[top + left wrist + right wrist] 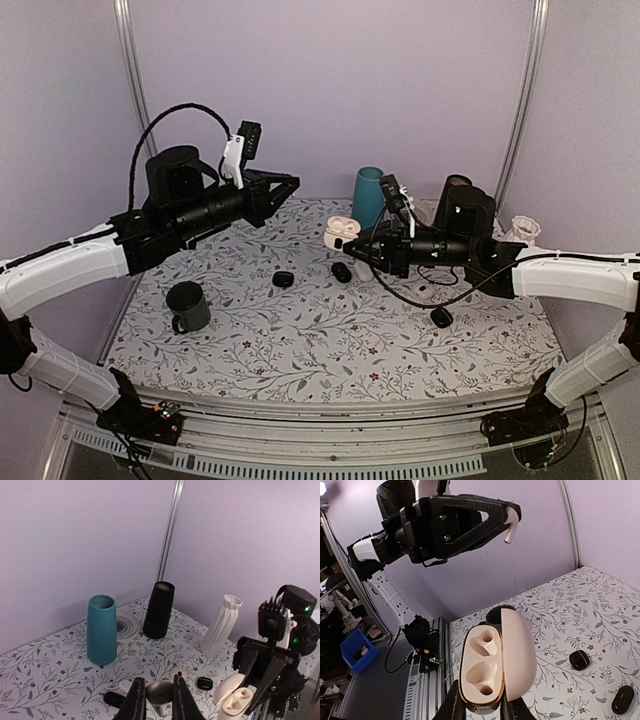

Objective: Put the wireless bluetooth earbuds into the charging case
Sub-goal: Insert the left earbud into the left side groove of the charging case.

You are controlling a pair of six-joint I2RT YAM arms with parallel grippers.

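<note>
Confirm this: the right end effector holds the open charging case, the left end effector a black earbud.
Not black: the earbud is white, as the right wrist view shows. The right end effector holds the open charging case, the left end effector that earbud.

Open charging case [481, 672] clamped in right gripper [480, 706] — both sockets empty, lid hinged rightward. Above, left gripper [507, 514] pinches a white earbud [510, 530], stem down. Three small black cases [579, 659] [623, 700] on floral table [570, 610].

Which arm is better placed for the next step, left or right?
Left, probably: the left gripper holds a white earbud, while the right gripper only holds the open charging case, both sockets empty.
</note>
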